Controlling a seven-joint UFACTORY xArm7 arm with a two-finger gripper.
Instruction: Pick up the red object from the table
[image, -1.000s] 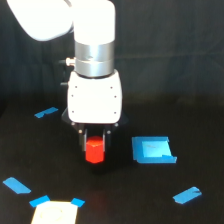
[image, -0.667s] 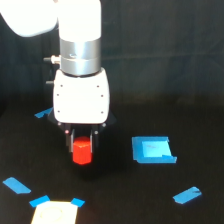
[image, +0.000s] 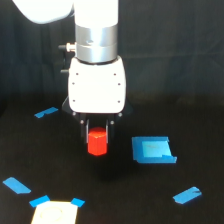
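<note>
In the exterior view, my gripper (image: 97, 136) hangs from the white arm at the middle of the frame, pointing straight down. It is shut on the red object (image: 97, 143), a small stubby red-orange block. The dark fingers (image: 85, 129) clamp its upper part and its lower half sticks out below them. The object seems to hang slightly above the black table (image: 120, 190), with a faint shadow under it, though the gap is hard to judge.
A flat blue square piece (image: 152, 150) lies just to the exterior view's right of the gripper. Blue tape strips lie at the left (image: 46, 112), lower left (image: 16, 185) and lower right (image: 187, 195). A pale yellowish patch (image: 55, 214) sits at the bottom edge.
The arm swung toward the exterior view's left, then back right with the red object in the gripper. The object now sits slightly higher in the frame.
</note>
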